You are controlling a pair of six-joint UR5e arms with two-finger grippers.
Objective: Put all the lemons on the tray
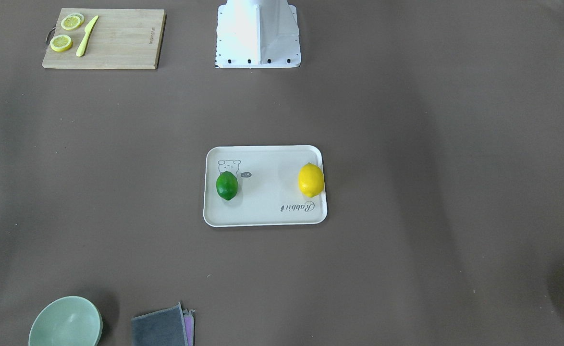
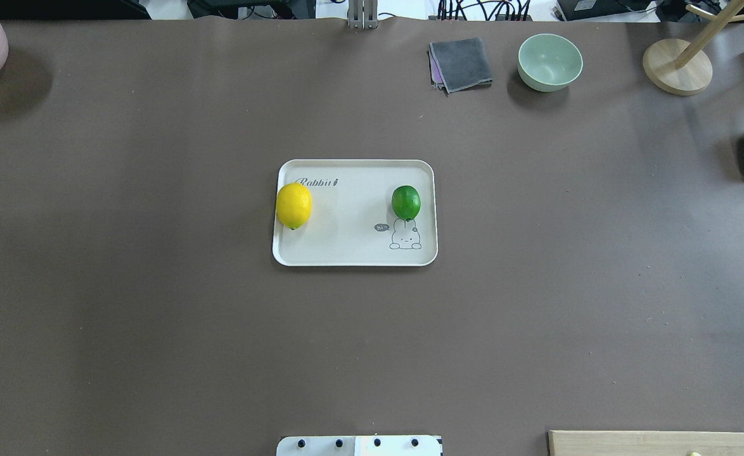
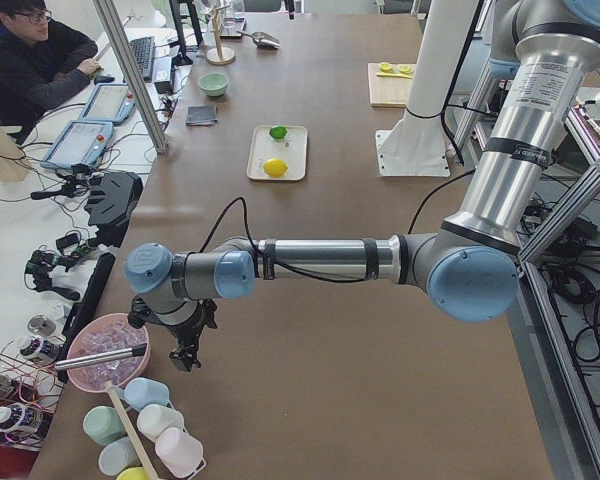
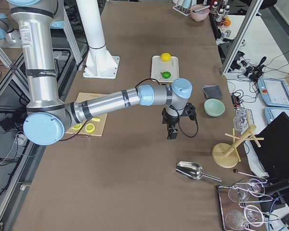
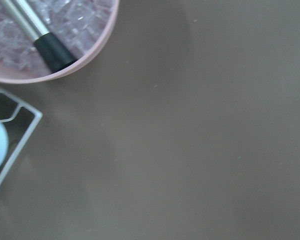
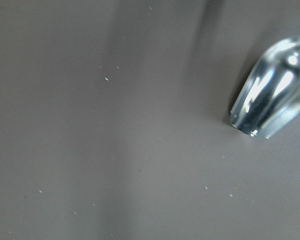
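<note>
Brown table (image 2: 156, 316); left claw (image 3: 185, 352), right claw (image 4: 172, 131) hold nothing, opening unclear.

overhead: from behind, down | front: opposite, steep | shared: tray (image 1: 263, 202)

The right tool (image 4: 172, 135) hangs over the brown bench (image 4: 135, 187), between the tray (image 4: 158, 67) and a metal scoop (image 4: 189, 170). The yellow lemon (image 4: 165, 57) and green lemon (image 4: 166, 74) lie apart on the tray.
</note>
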